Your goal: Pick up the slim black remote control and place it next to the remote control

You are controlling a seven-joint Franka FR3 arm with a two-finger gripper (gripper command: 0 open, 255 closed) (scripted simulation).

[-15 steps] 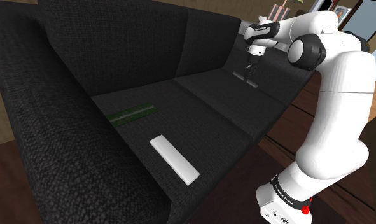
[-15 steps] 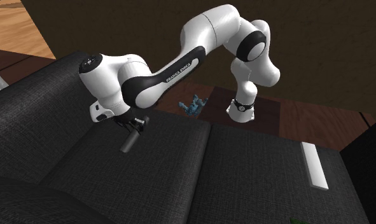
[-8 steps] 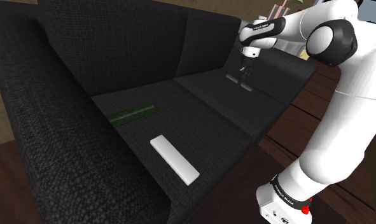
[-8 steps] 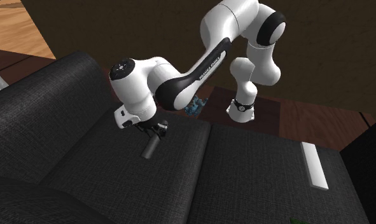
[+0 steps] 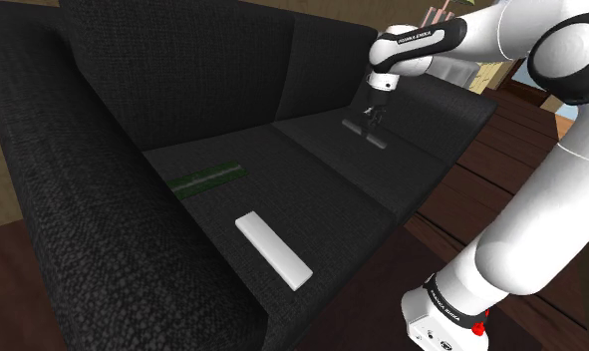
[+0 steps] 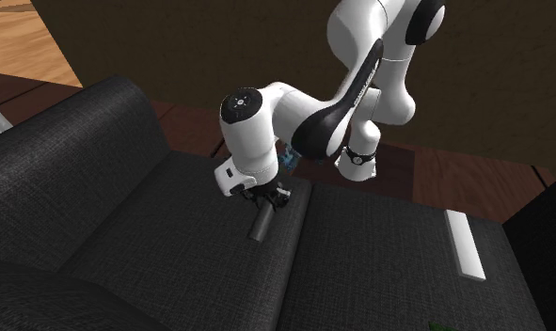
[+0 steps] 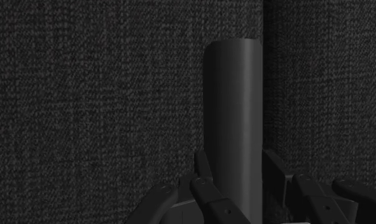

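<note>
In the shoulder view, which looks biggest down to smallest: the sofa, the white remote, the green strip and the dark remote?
1. sofa
2. white remote
3. green strip
4. dark remote, held in the claw
The dark remote is farthest from the camera and the white remote nearest, so their real sizes may differ.

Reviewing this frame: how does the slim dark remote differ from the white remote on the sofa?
Colour: the slim dark grey remote control is near-black, while the flat white remote control is plain white. State: the dark one is clasped by the tool, whereas the white one lies free and flat on the black fabric sofa seat. Place: the two are at different seat cushions, well apart. Both are long, narrow bars.
</note>
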